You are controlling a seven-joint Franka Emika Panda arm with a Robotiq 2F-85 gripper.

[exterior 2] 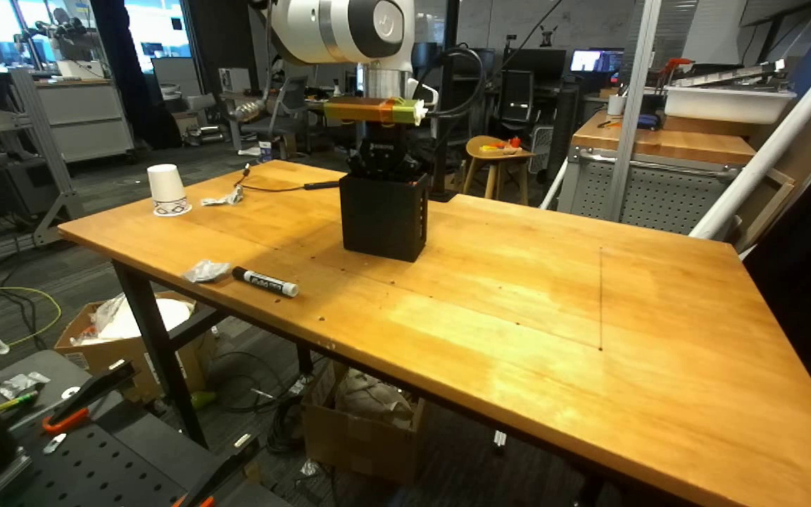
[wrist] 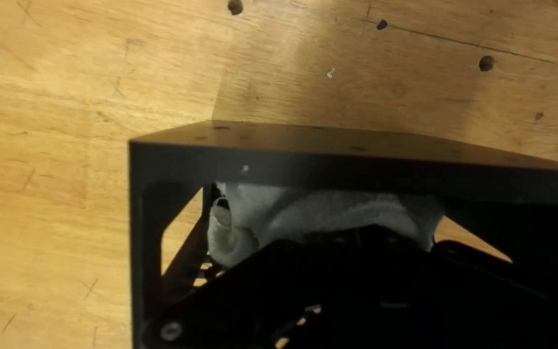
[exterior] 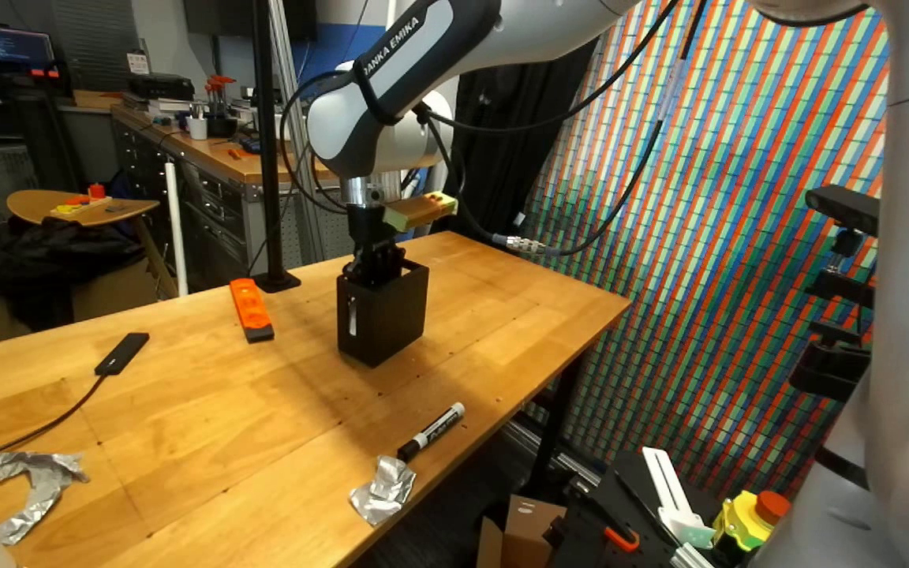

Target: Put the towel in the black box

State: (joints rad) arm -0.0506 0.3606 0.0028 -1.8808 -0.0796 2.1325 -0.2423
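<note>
Gripper (exterior: 376, 267): pressed together, its lower end inside the black box (exterior: 391, 315); the tips were hidden, so whether they pinched any cloth could not be told.
Box rim: around the gripper's lower part, the box standing upright on the table (exterior 2: 518, 296).
Towel (wrist: 337, 208): inside the box, bunched below the rim between a wall and the gripper, as the wrist view showed; its lower part was out of sight, and in both exterior views no cloth hung over the rim.
Towel's progress: the main step, getting it into the box, looked done.
Gripper's remaining work: letting go, if anything was held, then rising clear of the box; a snagged fold might have come up with it.
Marker (exterior 2: 265, 282): on the table near its edge, apart from the box.
Orange bar (exterior: 251, 309): lay flat on the table, apart from the box.
Paper cup (exterior 2: 167, 189): stood mouth down on the table, well apart from the box.
Stool (exterior 2: 495, 149): on the floor, beyond the table.
</note>
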